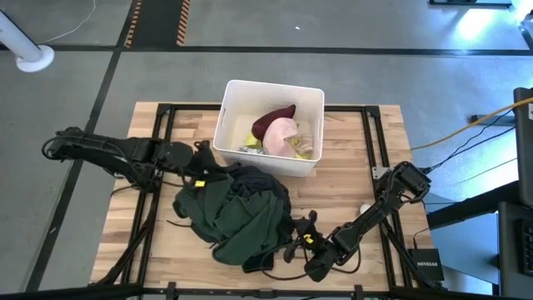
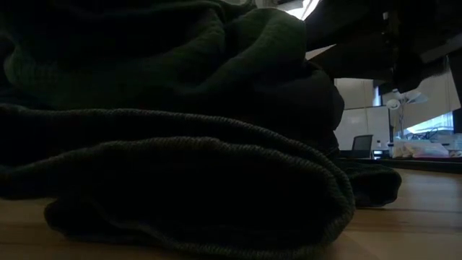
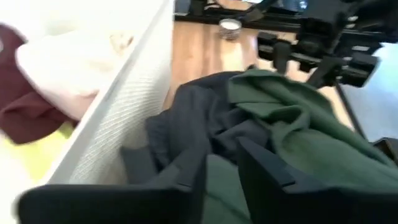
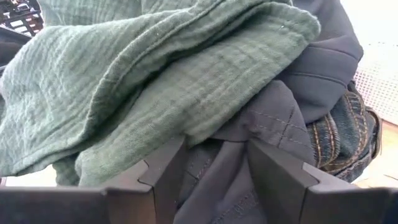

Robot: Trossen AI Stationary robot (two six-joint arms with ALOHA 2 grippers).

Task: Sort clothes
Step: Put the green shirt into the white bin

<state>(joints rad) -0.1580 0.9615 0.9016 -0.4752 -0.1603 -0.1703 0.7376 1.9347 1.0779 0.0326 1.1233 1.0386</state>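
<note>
Green crinkled fabric, the dark green garment (image 1: 241, 221), lies heaped with a black garment (image 1: 258, 185) on the wooden desk (image 1: 391, 158), just in front of the white bin (image 1: 237, 93), the pile touching the bin's near wall. Inside the bin: maroon garment (image 1: 271, 121), pale pink garment (image 1: 283, 131), a neon yellow top (image 1: 301, 150) beneath them, so judged partly sorted already. Left hand (image 1: 202, 167) hovers high over the pile's edge beside the bin, fingers nearly closed with dark cloth well below them, not clamped; likely placed to lift the next piece into the bin. Right hand (image 1: 296, 233) is at the pile's side away from the bin, fingers apart, straddling a fold of black fabric under the green. Right wrist view alone shows blue denim (image 4: 339, 140) tucked under the black layer; the high view hides it. Low view is nearly all dark cloth.
</note>
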